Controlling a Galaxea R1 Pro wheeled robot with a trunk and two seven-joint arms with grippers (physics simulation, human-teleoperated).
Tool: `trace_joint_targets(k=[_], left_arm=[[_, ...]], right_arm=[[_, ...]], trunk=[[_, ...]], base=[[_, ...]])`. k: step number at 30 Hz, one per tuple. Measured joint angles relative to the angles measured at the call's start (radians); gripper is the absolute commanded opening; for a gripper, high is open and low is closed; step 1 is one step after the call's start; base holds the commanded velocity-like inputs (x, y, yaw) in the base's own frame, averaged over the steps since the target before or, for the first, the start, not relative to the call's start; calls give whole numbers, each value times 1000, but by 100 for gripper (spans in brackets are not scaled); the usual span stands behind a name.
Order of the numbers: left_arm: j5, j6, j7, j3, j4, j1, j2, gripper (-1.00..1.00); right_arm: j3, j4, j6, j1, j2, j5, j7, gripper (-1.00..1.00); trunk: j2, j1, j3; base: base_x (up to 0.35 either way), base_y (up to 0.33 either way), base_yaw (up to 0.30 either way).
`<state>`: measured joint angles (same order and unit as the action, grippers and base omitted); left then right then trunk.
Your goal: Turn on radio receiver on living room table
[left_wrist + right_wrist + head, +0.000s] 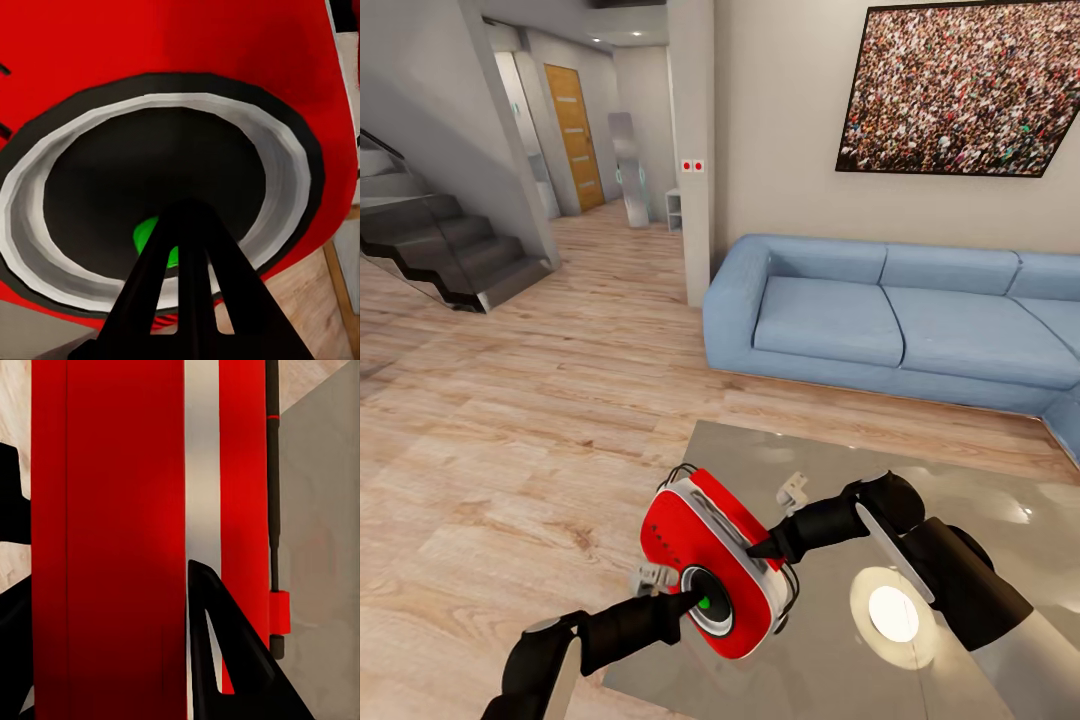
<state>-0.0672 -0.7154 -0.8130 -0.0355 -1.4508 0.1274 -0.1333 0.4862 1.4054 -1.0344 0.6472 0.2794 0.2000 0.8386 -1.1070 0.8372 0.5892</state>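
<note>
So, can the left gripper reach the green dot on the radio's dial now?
Probably yes: the left gripper is already at the green dot on the radio receiver, nothing between, while the right gripper holds its edge.

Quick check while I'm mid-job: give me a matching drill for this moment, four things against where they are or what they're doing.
Things:
1. radio receiver
2. left gripper
3. right gripper
4. sofa

States:
A. light blue, against the wall beyond the table
B. fingertips at the green dot on the dial
C. red, held tilted above the table's near corner
D. clamped across the radio's edge

Pairs: 1-C, 2-B, 3-D, 4-A
</note>
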Motion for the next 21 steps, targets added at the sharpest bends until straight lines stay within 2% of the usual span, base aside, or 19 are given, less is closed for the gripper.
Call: trace_joint_targets(k=[8,21], left_arm=[[4,4,2,1,43,0,0,-100],[8,7,6,2,51,0,0,-100]], right_arm=[[1,0,2,0,0,-6,0,-100],[2,-1,4,0,-1,-8,-2,-100]], trunk=[[0,0,0],[0,0,0]], base=[[0,0,0],[0,0,0]])
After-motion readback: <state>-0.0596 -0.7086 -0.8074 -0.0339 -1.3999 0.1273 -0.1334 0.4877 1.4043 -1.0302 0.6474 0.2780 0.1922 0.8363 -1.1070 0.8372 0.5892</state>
